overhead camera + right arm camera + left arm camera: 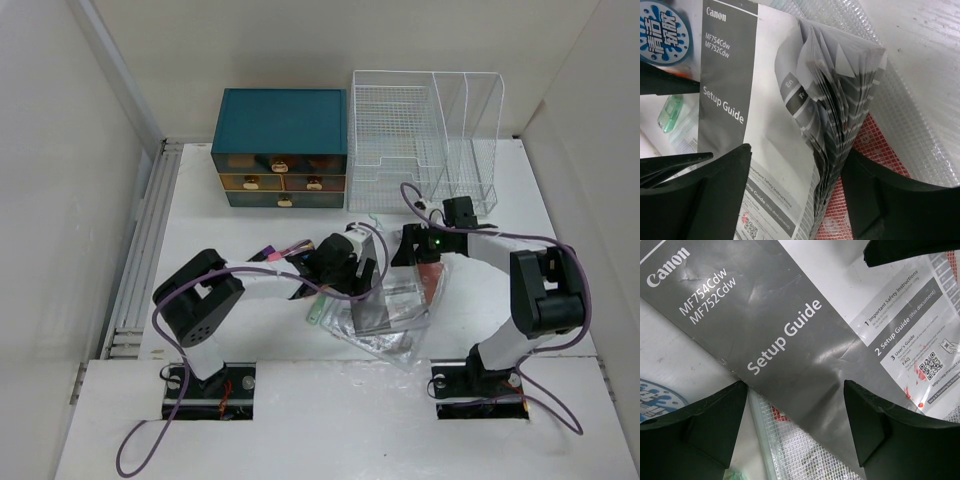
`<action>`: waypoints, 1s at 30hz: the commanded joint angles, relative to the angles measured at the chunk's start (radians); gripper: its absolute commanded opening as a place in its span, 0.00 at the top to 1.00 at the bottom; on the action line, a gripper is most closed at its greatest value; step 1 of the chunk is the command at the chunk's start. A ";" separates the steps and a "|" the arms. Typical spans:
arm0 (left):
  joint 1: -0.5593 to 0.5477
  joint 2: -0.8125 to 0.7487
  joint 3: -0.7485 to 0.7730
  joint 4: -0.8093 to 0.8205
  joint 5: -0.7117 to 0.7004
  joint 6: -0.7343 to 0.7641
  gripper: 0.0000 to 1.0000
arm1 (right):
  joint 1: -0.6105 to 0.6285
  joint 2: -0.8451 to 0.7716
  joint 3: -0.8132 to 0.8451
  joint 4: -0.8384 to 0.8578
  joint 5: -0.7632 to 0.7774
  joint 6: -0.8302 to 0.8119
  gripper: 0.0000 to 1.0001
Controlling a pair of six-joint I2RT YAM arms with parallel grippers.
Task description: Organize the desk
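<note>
Canon Setup Guide (785,335) on the white desk (200,210)

The flat, matte desk spreads beneath both arms, between pale walls. The glossy grey-and-white booklet, creased, lies on a clear, grid-reinforced plastic pouch (920,110). The left gripper (795,387) hangs over the cover, black fingers wide. The right gripper (795,150) stands spread astride the fanned page edges; I cannot tell whether it touches them.

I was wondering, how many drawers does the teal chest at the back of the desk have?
4, all on the front of the teal box-shaped drawer chest: one wide top drawer, a middle-left drawer, a middle-right drawer, and one wide bottom drawer. None appear hidden.
</note>
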State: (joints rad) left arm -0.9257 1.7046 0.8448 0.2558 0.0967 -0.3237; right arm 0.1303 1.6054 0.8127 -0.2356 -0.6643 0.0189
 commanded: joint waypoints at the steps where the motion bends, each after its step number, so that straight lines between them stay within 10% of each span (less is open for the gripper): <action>1: -0.005 0.030 0.045 0.019 0.078 -0.012 0.25 | 0.014 0.030 0.008 -0.037 -0.109 -0.023 0.27; 9: -0.005 0.049 0.065 0.010 0.087 -0.012 0.25 | 0.014 0.021 0.008 -0.059 -0.222 -0.056 0.52; 16: -0.005 0.049 0.065 0.000 0.097 -0.012 0.25 | 0.014 -0.035 0.026 -0.077 -0.262 -0.083 1.00; 30: -0.005 -0.244 0.120 -0.062 0.006 0.031 0.16 | -0.037 -0.496 0.068 -0.160 -0.158 -0.186 1.00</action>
State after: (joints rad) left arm -0.9260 1.5738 0.9031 0.1871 0.1173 -0.3157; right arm 0.0982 1.1797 0.8219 -0.4229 -0.8062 -0.1436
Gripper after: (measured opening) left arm 0.840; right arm 0.208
